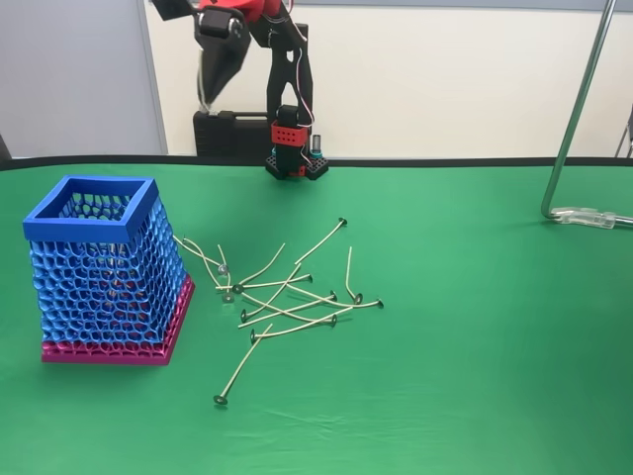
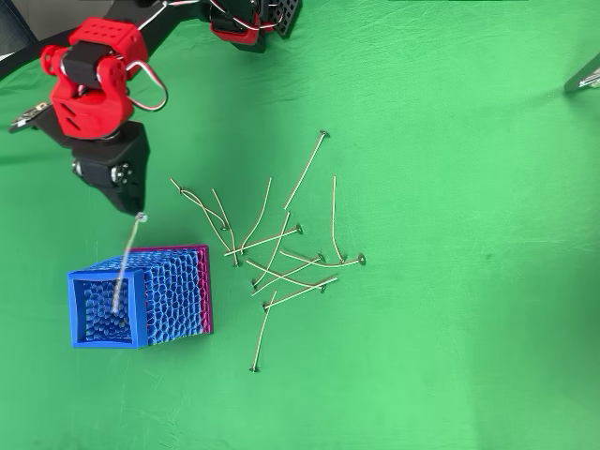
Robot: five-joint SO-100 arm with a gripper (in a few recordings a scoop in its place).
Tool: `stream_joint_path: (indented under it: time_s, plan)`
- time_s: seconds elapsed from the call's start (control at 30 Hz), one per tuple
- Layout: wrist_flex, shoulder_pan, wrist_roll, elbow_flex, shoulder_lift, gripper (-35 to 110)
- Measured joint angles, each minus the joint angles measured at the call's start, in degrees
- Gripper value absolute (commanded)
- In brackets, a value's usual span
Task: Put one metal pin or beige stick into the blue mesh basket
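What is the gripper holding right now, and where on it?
The gripper holds one pin by its round-headed end; the shaft sticks up from the fingertips.

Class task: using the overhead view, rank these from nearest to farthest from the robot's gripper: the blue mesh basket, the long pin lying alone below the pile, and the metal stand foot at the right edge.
From the gripper:
1. Blue honeycomb-mesh plastic basket, just below it.
2. Lone long metal pin, below the pile.
3. Metal stand foot, far right edge.
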Motion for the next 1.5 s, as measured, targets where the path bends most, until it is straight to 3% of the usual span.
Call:
stream_joint_path:
  time_s: [0.67, 1.5]
  plan:
    - [-11.07, 5.54, -14.41, -23.91, -20.39, 1]
    - [-51.77, 9.05, -47.55, -2.37, -27.16, 1]
